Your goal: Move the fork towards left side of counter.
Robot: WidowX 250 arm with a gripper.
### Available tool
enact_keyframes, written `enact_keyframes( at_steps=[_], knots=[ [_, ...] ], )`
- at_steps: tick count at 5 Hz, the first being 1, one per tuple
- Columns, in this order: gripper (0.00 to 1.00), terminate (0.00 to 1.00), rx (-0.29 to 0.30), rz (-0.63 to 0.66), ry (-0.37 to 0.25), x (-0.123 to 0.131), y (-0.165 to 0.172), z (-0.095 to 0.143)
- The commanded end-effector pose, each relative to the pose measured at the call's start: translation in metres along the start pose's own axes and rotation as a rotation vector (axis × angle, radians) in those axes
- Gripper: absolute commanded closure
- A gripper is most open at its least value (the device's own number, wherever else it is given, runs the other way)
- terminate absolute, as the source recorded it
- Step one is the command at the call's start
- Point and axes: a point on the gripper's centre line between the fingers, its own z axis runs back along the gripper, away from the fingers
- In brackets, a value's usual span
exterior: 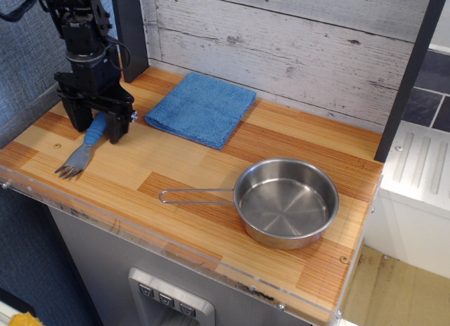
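The fork [82, 152] lies on the counter [176, 164] near its front left corner, silver tines toward the front edge and blue handle pointing back. My gripper [97, 126] stands right over the handle's far end. Its black fingers [117, 127] are spread apart on either side of the handle, which shows free between them. The gripper is open and holds nothing.
A folded blue towel [201, 108] lies at the back, just right of the gripper. A steel pan [285, 202] with a thin wire handle [195, 195] sits at the front right. A dark post [130, 31] stands behind the gripper. The clear rim [140, 235] edges the front.
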Motion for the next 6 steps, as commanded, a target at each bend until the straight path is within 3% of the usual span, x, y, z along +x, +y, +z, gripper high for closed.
enact_keyframes(
  at_steps=[1,4,5,6],
  knots=[
    [0.0,0.0,0.007,-0.01,-0.051,0.004,-0.001,0.025],
    [0.0,0.0,0.011,0.025,-0.147,-0.004,-0.007,0.09],
    [0.0,0.0,0.0,0.045,-0.186,-0.007,-0.009,0.105],
    [0.0,0.0,0.0,0.045,-0.186,-0.007,-0.009,0.105]
  ],
)
